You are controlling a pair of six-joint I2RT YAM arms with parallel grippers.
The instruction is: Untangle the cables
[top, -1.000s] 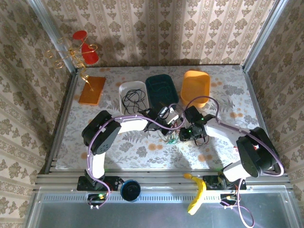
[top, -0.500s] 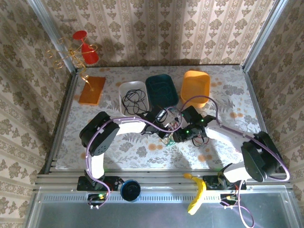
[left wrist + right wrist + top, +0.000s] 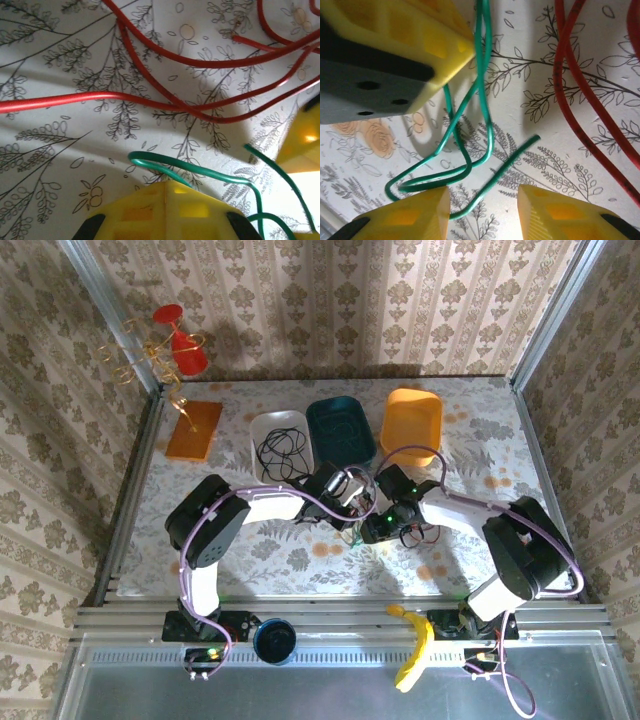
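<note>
Hanging low over the middle of the counter [image 3: 480, 465], the right tool [image 3: 482, 212] is standing partly open and gripping nothing, while a loose stretch of the green cable [image 3: 520, 151] is crossing the gap between its fingers. Just beside it the left tool [image 3: 166, 192] is sitting fully closed. A green strand is running into its tip, so it is probably pinching that cable, though the contact itself is hard to make out.

The main risk is lying in that gap. The green cable is doubling back on itself in a tight bend by the right tool's finger, so a closing move is likely to be catching two or three strands at once. Pulling them against the left tool's pinch would be tightening the snarl instead of opening it. The free green end is also lying near the fingers, and grabbing too close to it is inviting a slip.

The red cable [image 3: 75, 99] is looping over the counter just beside the green one, with its strands crossing each other. Any sideways drag is risking hooking red along and tangling the two. With both tools working this near, the fingers are also risking knocking together.

The black cable [image 3: 282, 448] is lying coiled in the white tray [image 3: 258, 423] toward the far edge, well apart and out of danger.
</note>
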